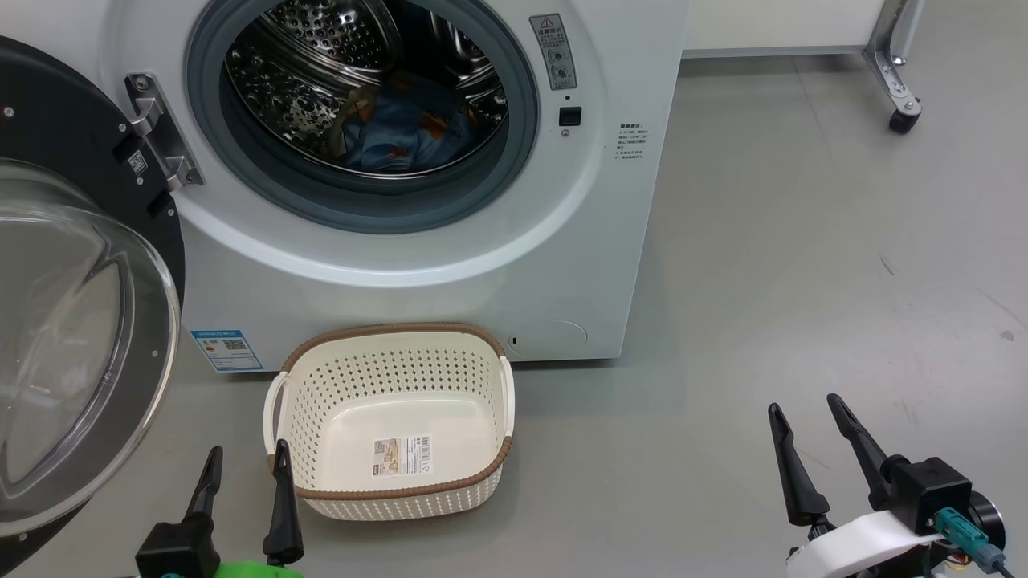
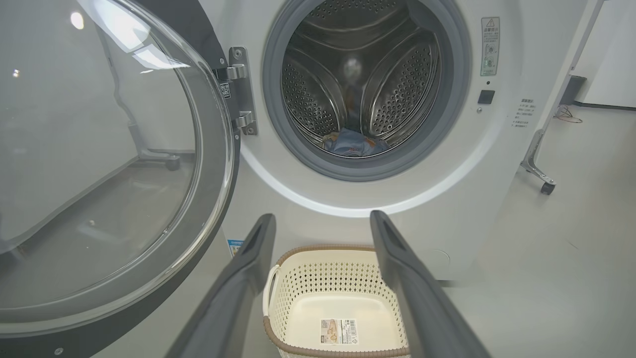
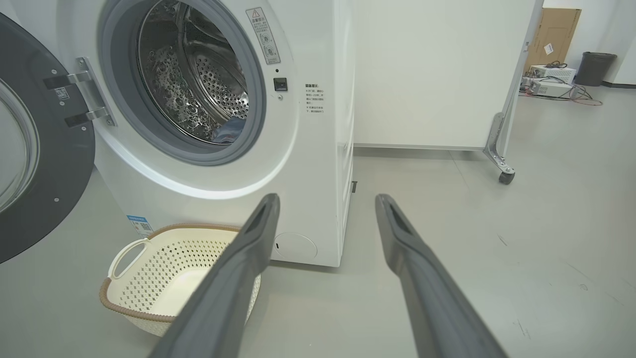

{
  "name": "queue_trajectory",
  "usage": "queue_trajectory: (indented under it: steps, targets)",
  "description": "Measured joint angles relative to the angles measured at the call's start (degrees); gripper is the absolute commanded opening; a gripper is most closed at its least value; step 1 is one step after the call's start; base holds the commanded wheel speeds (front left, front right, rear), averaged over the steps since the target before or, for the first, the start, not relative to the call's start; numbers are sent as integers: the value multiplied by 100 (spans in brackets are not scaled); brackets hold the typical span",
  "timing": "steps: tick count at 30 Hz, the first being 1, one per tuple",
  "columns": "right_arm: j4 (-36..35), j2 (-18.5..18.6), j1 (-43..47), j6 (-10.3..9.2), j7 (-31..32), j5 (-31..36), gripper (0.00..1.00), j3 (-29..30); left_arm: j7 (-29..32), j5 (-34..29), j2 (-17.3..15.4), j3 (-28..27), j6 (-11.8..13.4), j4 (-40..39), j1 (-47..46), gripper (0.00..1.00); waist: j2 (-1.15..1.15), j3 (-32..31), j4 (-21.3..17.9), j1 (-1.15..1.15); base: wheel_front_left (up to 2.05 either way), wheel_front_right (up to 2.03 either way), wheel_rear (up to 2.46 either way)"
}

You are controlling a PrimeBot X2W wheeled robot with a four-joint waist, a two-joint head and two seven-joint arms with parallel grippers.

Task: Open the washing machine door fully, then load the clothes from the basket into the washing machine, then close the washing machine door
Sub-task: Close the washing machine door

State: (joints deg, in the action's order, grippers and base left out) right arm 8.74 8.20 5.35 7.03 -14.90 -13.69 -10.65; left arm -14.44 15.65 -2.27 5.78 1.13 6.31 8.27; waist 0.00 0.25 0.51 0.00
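Head view. Looks down on the washer (image 1: 562, 241) with its door (image 1: 80, 321) swung wide to the left, glass bowl bulging outward. Finds the clothes (image 1: 409, 132), blue with orange print, heaped low in the drum (image 1: 321, 48), none seen draped over the gasket (image 1: 361, 213). Finds the basket (image 1: 393, 331) on the floor (image 1: 763, 281) just before the washer, with nothing in it but a label (image 1: 401, 455). Places the left pincer (image 1: 248, 448) at the lower left, just beside the basket's near corner, jaws apart and holding nothing. Places the right pincer (image 1: 803, 404) at the lower right, well apart from everything, likewise spread and empty.

Left wrist view. Looks along the left pincer (image 2: 323, 217), spread wide above the basket (image 2: 328, 278), toward the drum mouth. Catches the door (image 2: 99, 164) close on the left, hung from a steel hinge (image 2: 241, 92).

Right wrist view. Looks along the right pincer (image 3: 328, 197), spread over bare floor, past the washer's front corner. Glimpses a scrap of the clothes (image 3: 231, 132) low in the drum.

Judgement. Reckons loading done and closing left. Expects a rigid, fairly heavy door that swings freely on the hinge, with a glossy rim and glass likely slippery under the jaws. Advises against knocking the glass. Suggests no clamping: pushing on the black rim at the edge farthest from the hinge, where leverage looks best, then pressing firmly there until latched.
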Motion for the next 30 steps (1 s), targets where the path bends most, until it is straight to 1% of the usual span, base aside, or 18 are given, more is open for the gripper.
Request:
queue_trajectory:
  steps: [17, 24, 30]
  targets:
    - [1, -15, 1, 0, 0, 0, 100, 66, 0, -9, -3, 42, 41, 0, 0, 100, 0, -34, 12, 0, -4, 4, 0]
    - [-26, 57, 14, 0, 0, 18, 100, 178, 0, -44, -7, 154, 41, 5, -2, 100, 0, -57, 208, 0, 0, 0, 0]
    - [-77, 155, 12, 0, 0, 66, 100, 149, 0, -51, -8, 168, 43, 22, -5, 100, 0, -74, 512, 0, 0, 0, 0]
